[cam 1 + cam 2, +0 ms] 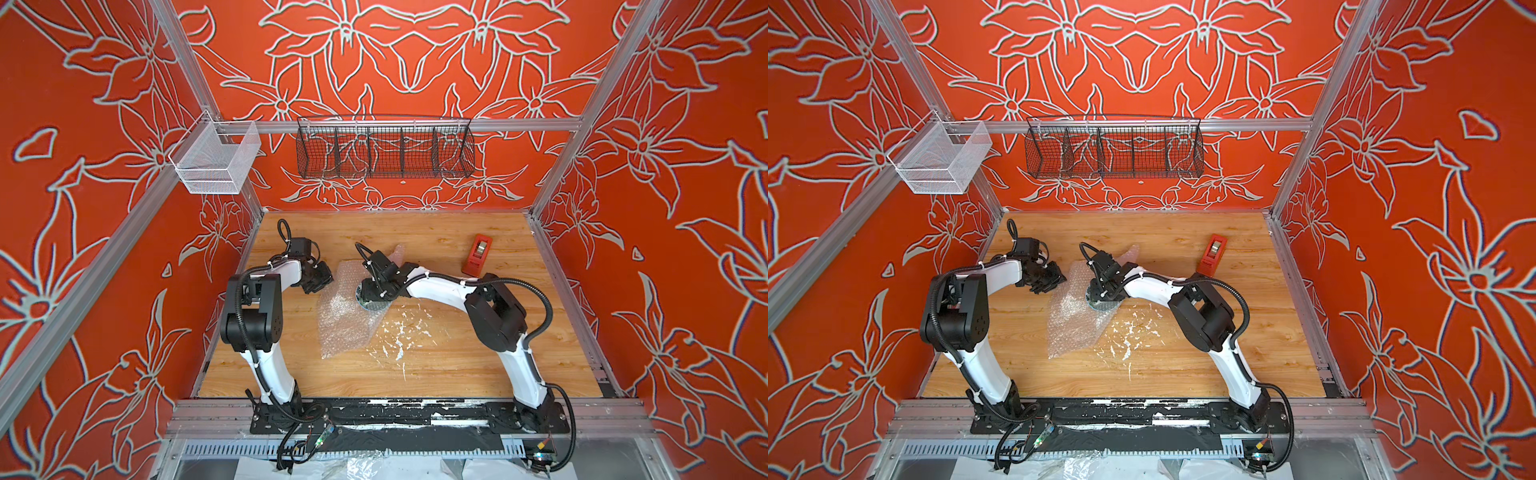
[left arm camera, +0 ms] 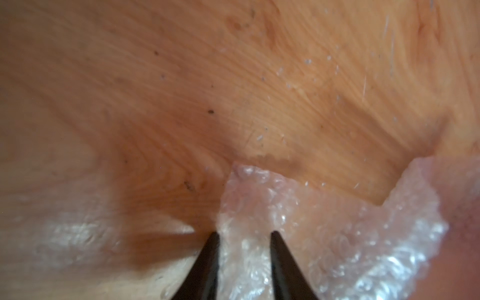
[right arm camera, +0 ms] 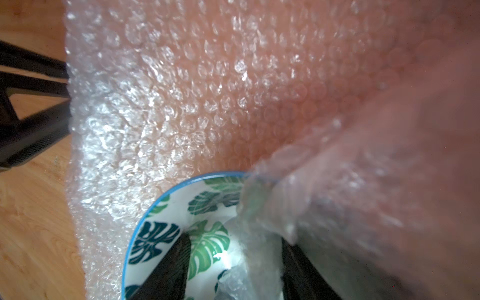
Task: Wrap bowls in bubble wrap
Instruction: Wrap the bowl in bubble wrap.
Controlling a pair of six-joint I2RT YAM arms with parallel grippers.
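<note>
**Wrapping stage.** The bowl [image 3: 207,207] sits on the bubble wrap [image 1: 345,320] at the centre of the table [image 1: 457,357]. The right gripper [image 3: 235,239] is above the bowl, jaws spread, one inside it beside a fold of wrap. The left gripper [image 2: 244,233] straddles the wrap's far-left corner with its jaws close together; whether they are pinching it cannot be told.

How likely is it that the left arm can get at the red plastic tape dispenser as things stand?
Probably not. The red plastic tape dispenser stands far right on the wooden table, and the right arm, bent over the white leaf-printed ceramic bowl, lies across the way.
</note>
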